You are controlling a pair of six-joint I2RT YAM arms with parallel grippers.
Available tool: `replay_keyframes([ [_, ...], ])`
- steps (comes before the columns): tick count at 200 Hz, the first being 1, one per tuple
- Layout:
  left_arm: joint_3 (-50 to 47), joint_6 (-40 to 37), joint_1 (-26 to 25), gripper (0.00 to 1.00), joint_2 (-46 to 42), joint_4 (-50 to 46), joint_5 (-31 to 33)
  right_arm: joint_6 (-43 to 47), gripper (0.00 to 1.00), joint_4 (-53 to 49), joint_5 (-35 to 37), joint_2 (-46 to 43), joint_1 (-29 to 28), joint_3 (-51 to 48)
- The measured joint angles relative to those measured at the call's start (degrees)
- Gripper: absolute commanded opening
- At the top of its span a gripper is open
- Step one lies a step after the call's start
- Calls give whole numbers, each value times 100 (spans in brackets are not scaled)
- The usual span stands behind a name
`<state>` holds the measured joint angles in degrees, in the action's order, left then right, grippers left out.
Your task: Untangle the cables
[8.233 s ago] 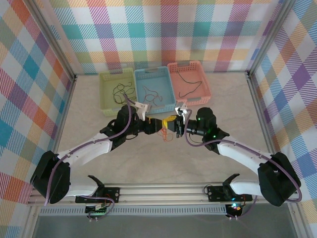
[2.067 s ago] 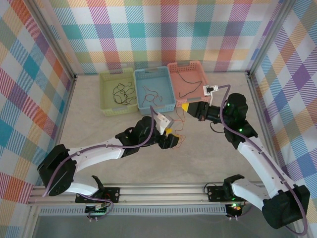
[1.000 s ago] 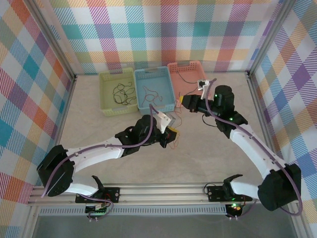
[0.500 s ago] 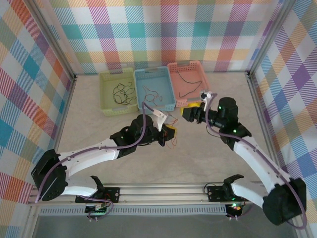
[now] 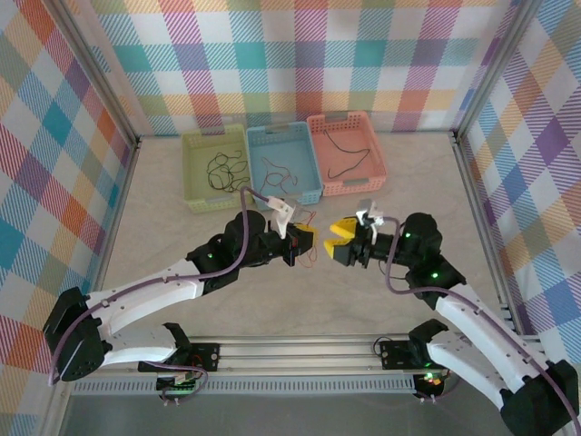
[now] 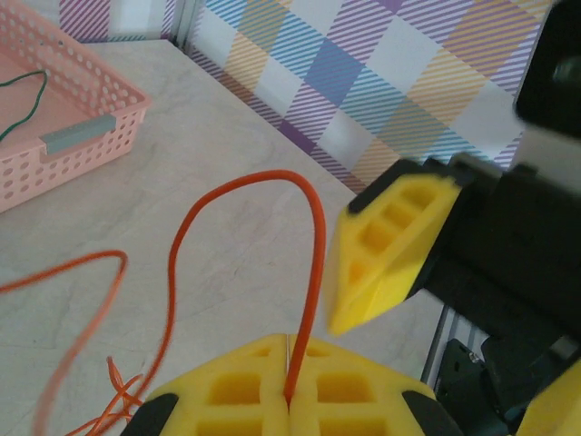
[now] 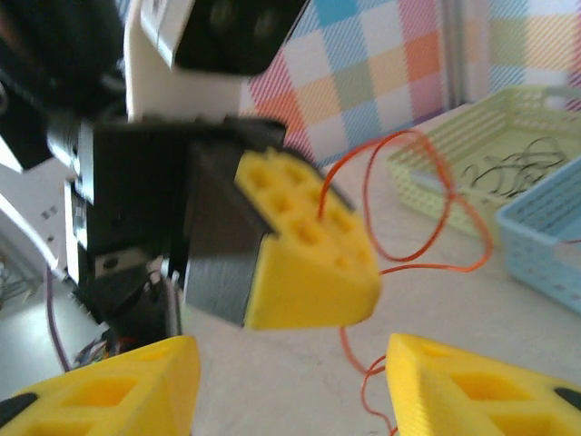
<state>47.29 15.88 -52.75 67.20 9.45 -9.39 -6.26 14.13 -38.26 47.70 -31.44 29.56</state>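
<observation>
One thin orange wire [image 6: 311, 245] is clamped in the left hand [image 5: 306, 242]; the right hand [image 5: 343, 243], spread, faces it, presumably to pull.

orange cable [image 6: 313, 272], yellow pincer pads [image 6: 245, 395], pink basket [image 6: 91, 100], plaid walls [image 5: 300, 54]

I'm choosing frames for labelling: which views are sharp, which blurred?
Top external: evenly lit, sharp. Left wrist: orange cable crisp at the left gripper, another orange strand lower-left smeared. Right wrist: soft, right gripper and green basket out of focus.
</observation>
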Motion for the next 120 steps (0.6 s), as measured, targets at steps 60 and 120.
replay_keyframes([
  [60, 0, 295, 0, 0, -42, -24, -236, 739, 67, 960, 299, 826, -317, -164],
  [120, 52, 651, 0, 0, -66, -17, -540, 1432, 48, 1587, 767, 1801, -385, 50],
])
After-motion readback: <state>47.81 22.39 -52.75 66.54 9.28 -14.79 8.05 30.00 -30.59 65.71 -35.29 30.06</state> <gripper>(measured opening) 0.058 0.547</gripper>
